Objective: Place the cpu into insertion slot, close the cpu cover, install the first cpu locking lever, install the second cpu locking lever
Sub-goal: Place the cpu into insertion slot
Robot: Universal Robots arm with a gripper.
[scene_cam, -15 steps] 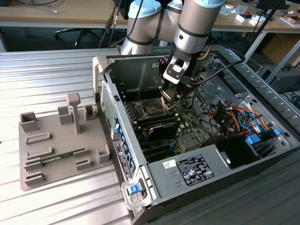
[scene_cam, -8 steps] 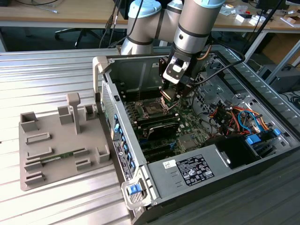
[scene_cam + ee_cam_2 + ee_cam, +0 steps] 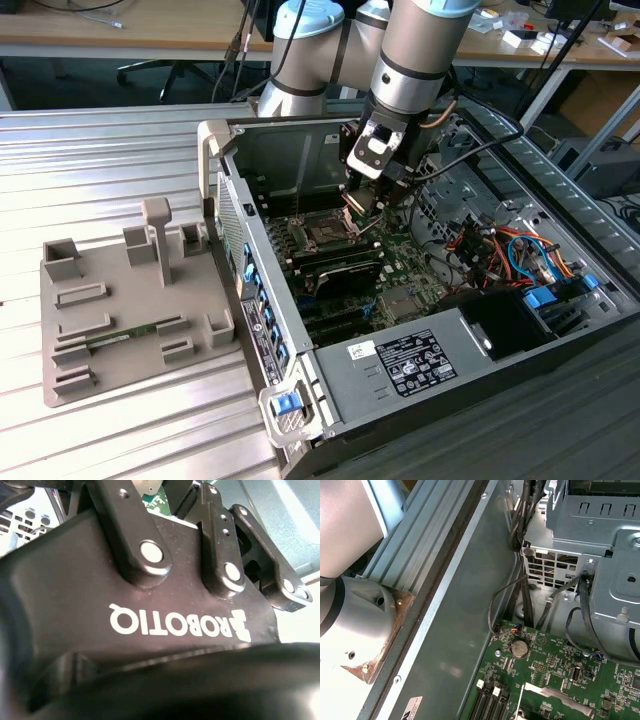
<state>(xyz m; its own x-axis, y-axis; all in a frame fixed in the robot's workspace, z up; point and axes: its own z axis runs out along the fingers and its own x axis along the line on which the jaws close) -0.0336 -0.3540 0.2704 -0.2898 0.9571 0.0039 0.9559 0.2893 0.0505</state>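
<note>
- The ribbed metal counter [image 3: 120, 150] is carrying the open computer case [image 3: 480, 340], its green board showing.
- The arm [image 3: 415, 50] is reaching down into the case.
- The hand [image 3: 372, 190] is hovering near the insertion slot [image 3: 325, 236]; spread or pinching, I cannot tell.
- The slot is showing a dark centre, so I'm judging the cpu not seated.
- A tilted silvery plate [image 3: 354, 201] is sitting under the hand; cpu or raised cpu cover, I cannot tell. Cover and locking levers are looking undone.
</note>
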